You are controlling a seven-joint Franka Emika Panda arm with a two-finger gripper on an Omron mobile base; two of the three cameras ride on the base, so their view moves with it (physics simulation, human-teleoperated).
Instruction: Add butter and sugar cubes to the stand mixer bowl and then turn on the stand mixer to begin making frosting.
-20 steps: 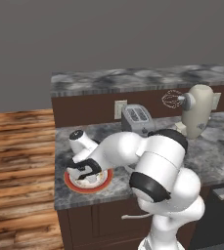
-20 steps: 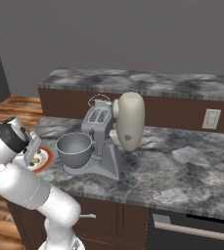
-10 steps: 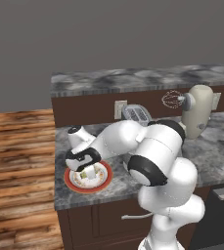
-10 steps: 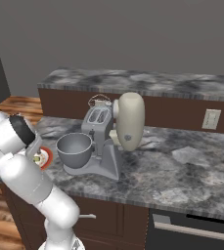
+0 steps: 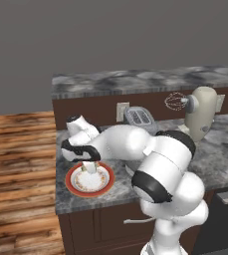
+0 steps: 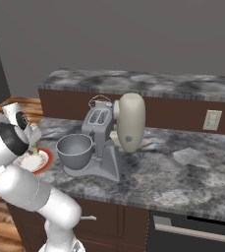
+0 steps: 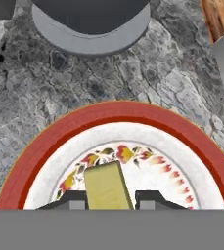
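Observation:
The butter (image 7: 107, 185), a pale yellow stick, is held above the red-rimmed plate (image 7: 113, 114). My gripper (image 7: 111, 200) is raised above the plate, and its dark fingertips (image 7: 77, 200) press against both long sides of the stick. From the left base view my gripper (image 5: 89, 167) points straight down over the plate (image 5: 75, 187) near the counter's front left corner. The grey stand mixer bowl (image 6: 74, 150) sits just right of the plate (image 6: 44, 160), under the cream head of the stand mixer (image 6: 131, 123). Its rim (image 7: 91, 34) shows beyond the plate. The sugar cubes are out of view.
A silver two-slot toaster (image 5: 140, 118) stands at the back behind the plate, also seen behind the mixer (image 6: 100, 118). The counter's left edge drops to wood floor (image 5: 16, 164). Bare marble lies right of the mixer (image 6: 192, 167).
The hand has risen off the plate and the fingers have drawn in from wide open to either side of the butter. The arm has lifted higher over the counter's left end.

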